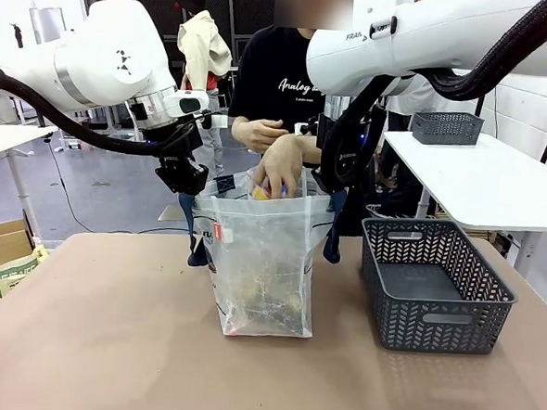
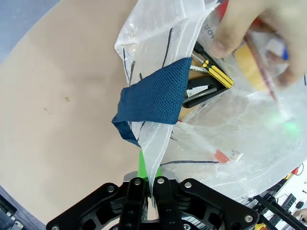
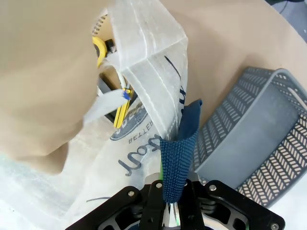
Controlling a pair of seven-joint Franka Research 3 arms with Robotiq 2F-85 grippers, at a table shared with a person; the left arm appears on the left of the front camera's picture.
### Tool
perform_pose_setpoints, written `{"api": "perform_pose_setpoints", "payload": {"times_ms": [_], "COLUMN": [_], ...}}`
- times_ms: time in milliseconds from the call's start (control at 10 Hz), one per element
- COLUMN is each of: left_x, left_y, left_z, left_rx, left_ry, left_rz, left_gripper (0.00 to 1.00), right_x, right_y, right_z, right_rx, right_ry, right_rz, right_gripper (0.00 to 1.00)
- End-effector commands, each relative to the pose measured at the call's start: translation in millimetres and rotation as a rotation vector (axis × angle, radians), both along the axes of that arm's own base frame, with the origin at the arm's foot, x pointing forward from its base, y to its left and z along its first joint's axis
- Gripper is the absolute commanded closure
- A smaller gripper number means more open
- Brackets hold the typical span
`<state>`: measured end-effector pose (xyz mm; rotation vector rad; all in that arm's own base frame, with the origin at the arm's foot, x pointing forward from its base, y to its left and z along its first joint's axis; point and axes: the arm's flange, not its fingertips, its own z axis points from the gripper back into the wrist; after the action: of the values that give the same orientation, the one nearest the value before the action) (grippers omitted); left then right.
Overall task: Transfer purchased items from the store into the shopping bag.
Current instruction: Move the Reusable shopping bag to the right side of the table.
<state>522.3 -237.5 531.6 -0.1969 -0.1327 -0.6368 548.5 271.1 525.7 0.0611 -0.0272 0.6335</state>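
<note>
On tan tabletop [image 1: 107, 344], crinkly translucent bag [image 1: 263, 260] pinched by both clamped jaws, lattice basket [image 1: 436, 285] nearby

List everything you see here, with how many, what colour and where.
shopping bag: one, translucent white with navy handles, standing mid-table
packaged items: several, partly yellow, inside the bag
basket: one, dark grey, on the table right of the bag
second basket: one, dark grey, on the white side table
table: one, tan, foreground
person's hand: one, at the bag's mouth, holding a yellow item
left gripper: one, black, shut on the bag's rim
right gripper: one, black, shut on a navy handle
</note>
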Motion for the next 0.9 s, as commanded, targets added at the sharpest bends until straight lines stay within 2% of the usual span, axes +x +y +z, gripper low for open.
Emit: {"api": "perform_pose_setpoints", "payload": {"times_ms": [0,800], "left_x": [-0.5,-0.5], "left_y": [0.3,0.3], "left_z": [1.8,1.8], "left_rx": [0.004,0.004], "left_ry": [-0.002,-0.002], "left_rz": [-0.001,-0.001], "left_gripper": [1.0,1.0], "right_x": [1.1,1.1], "right_y": [-0.2,-0.2], "right_z": [-0.4,-0.4], "right_rx": [0.001,0.001], "right_ry": [-0.001,-0.001], "right_rz": [-0.002,-0.002], "right_gripper": [1.0,1.0]}}
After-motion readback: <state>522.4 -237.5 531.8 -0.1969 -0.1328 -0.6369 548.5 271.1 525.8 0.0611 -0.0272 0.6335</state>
